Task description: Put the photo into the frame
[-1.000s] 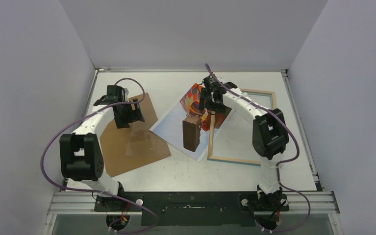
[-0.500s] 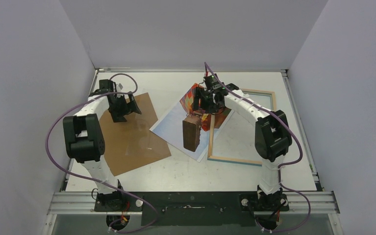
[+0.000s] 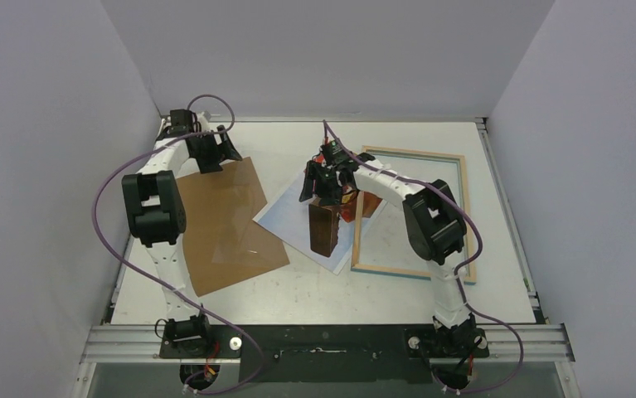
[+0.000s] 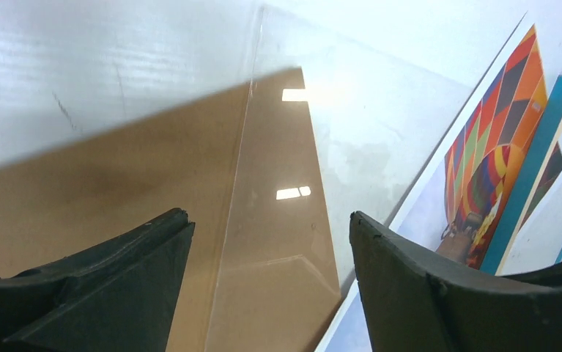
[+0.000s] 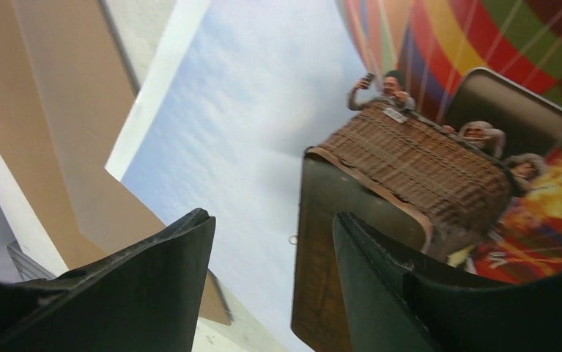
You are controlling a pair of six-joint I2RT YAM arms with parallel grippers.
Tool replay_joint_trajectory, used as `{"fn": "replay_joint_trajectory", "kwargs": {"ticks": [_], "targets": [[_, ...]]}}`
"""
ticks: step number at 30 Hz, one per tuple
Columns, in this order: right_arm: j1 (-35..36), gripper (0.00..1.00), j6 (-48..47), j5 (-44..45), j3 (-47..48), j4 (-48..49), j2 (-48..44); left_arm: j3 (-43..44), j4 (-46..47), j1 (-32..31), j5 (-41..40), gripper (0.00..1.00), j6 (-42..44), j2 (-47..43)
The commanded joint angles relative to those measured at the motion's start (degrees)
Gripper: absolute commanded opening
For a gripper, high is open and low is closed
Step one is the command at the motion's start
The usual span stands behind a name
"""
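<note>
Three flat pieces across the table (image 3: 322,290).
We find the board (image 3: 223,224) left, the photo (image 3: 289,215) central, overlapping the frame (image 3: 414,271) at right.

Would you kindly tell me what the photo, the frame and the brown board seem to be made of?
The photo looks like thin printed paper, flat with a white border. The frame appears to be pale wood, one face painted turquoise. The brown board seems matt card or fibreboard, evenly brown.

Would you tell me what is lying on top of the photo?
The frame overlaps its right edge. The print beneath it, and beneath the right gripper, is hidden.
</note>
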Motion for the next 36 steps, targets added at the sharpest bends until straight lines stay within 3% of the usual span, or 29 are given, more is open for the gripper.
{"fn": "replay_joint_trajectory", "kwargs": {"ticks": [1, 6, 9, 16, 21, 36], "targets": [[1.3, 0.60, 5.7, 0.6, 2.6, 6.4, 0.8, 6.8, -0.7, 1.2, 3.2, 0.76, -2.6, 4.7], [1.7, 0.56, 8.6, -0.1, 3.2, 9.2, 3.5, 10.6, 6.3, 1.2, 4.9, 0.71, -6.1, 9.0], [2.1, 0.56, 8.3, -0.6, 3.8, 10.7, 4.7, 12.7, 8.9, 1.2, 3.3, 0.62, -6.8, 11.8], [3.0, 0.55, 7.9, -3.6, 8.8, 11.6, 9.6, 22.2, 7.5, 1.2, 2.2, 0.58, -7.2, 18.4], [3.9, 0.54, 8.3, -4.7, 11.7, 12.1, 12.3, 37.5, -9.0, 1.2, 2.7, 0.50, -5.4, 27.4], [4.9, 0.55, 7.3, -4.5, 12.5, 10.8, 15.5, 38.8, -17.9, 1.9, 11.0, 0.51, -8.4, 31.9]]}}
